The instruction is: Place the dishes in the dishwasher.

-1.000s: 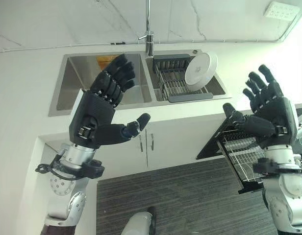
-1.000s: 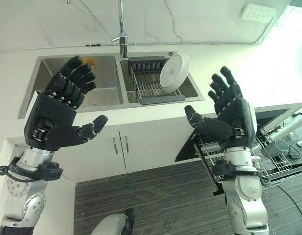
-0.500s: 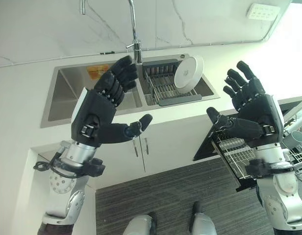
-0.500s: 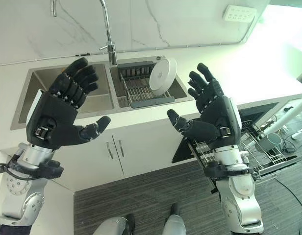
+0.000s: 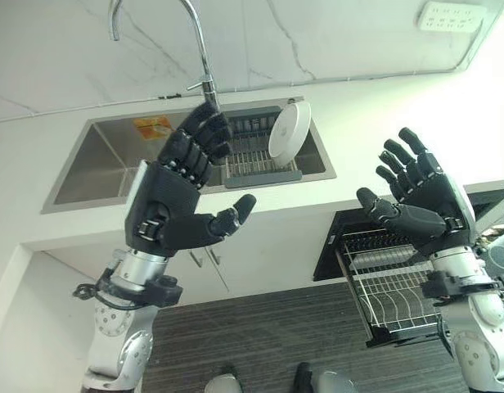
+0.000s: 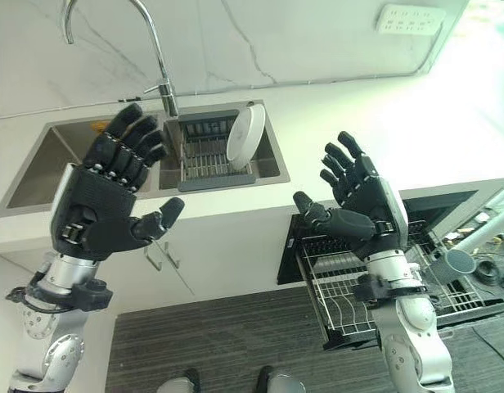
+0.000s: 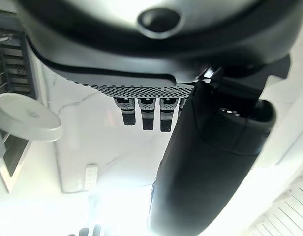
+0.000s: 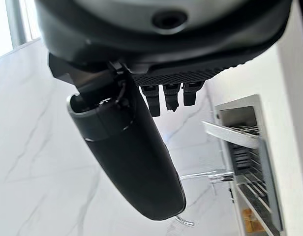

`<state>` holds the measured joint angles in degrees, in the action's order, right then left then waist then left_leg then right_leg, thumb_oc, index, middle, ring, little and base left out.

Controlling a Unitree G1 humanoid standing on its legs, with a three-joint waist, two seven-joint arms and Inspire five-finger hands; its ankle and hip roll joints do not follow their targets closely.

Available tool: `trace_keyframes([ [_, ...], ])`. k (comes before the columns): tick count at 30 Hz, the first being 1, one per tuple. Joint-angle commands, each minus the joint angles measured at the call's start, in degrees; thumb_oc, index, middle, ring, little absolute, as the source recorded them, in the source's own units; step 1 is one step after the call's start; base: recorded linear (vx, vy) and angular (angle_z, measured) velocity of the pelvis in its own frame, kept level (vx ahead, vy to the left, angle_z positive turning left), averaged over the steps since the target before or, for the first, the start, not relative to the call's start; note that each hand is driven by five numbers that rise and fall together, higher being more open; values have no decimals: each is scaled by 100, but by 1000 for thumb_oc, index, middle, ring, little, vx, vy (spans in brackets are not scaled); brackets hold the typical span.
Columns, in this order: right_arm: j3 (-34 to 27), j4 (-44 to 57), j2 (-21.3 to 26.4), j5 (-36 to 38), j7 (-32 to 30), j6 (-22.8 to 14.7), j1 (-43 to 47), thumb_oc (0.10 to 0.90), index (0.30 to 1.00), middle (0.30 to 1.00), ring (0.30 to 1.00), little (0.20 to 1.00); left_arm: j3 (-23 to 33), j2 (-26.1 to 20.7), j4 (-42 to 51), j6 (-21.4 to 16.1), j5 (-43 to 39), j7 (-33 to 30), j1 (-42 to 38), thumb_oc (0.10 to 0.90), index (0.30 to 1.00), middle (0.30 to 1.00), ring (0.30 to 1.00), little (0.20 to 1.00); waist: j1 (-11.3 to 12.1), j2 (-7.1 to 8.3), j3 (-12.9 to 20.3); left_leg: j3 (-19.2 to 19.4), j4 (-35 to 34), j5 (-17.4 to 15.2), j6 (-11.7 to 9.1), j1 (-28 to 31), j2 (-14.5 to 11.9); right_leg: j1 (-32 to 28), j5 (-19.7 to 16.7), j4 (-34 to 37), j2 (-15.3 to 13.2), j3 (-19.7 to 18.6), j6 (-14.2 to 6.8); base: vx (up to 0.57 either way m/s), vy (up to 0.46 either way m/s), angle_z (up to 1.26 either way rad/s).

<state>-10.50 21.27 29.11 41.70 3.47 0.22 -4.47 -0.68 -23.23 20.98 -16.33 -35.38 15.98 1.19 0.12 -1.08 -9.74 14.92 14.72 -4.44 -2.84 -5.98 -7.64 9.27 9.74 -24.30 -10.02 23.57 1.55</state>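
- My left hand (image 7: pixel 210 162) is raised, fingers (image 7: pixel 146 113) loosely extended, holding nothing.
- I see a white plate (image 7: pixel 26 118) standing in a rack (image 7: pixel 9 64).
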Motion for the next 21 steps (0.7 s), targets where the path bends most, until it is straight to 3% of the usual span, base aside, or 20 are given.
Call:
trace_keyframes([
  [1,-137,334,-77,-75,20,-791,575,800,900,900,900,900,422,-162,398,-512,-294,162,-331,800,900,900,900,900,-39,198,189,-345,247,-899,-3,205,153,-434,-52,711,-43,-443,-839,140,181,81],
  [3,-41,298,-239,-97,41,-858,636,800,900,900,900,900,407,-171,327,-600,-148,112,-313,800,900,900,900,900,3,213,181,-598,247,-1017,89,263,317,-422,-117,711,-92,-532,-922,123,263,54],
  [8,3,343,-462,-188,0,-866,600,800,900,900,900,900,426,-224,313,-566,-5,46,-415,800,900,900,900,900,84,265,218,-688,247,-1138,245,270,483,-388,-320,711,-361,-468,-1080,107,259,7],
  [11,24,408,-580,-82,-59,-957,614,800,900,900,900,900,419,-255,296,-436,36,22,-511,800,900,900,900,900,151,274,182,-789,247,-1199,360,268,621,-450,-620,711,-534,-371,-1109,123,263,9],
  [14,56,361,-672,-246,-224,-1104,662,800,900,900,900,900,411,-277,212,-540,195,-67,-505,800,900,900,900,900,173,185,74,-1023,247,-1126,531,260,688,-713,-903,711,-274,-493,-1013,126,200,8],
  [18,-4,222,-679,-331,-410,-1232,657,800,900,900,900,900,434,-344,172,-598,187,-154,-568,800,900,900,900,900,143,281,-17,-1026,247,-1120,531,279,729,-412,-819,711,-333,-665,-1034,64,-24,3],
  [19,-192,224,-544,-189,-437,-1275,613,800,900,900,900,900,506,-437,229,-625,201,-244,-610,800,900,900,900,900,75,378,-55,-959,247,-1151,501,292,718,-23,-868,711,-456,-898,-1177,112,-162,2],
  [21,-367,254,-475,-90,-428,-1296,523,800,900,900,900,900,548,-455,287,-586,192,-264,-573,800,900,900,900,900,15,422,-39,-950,247,-1214,515,324,735,195,-902,711,-446,-1084,-1228,140,-209,-11],
])
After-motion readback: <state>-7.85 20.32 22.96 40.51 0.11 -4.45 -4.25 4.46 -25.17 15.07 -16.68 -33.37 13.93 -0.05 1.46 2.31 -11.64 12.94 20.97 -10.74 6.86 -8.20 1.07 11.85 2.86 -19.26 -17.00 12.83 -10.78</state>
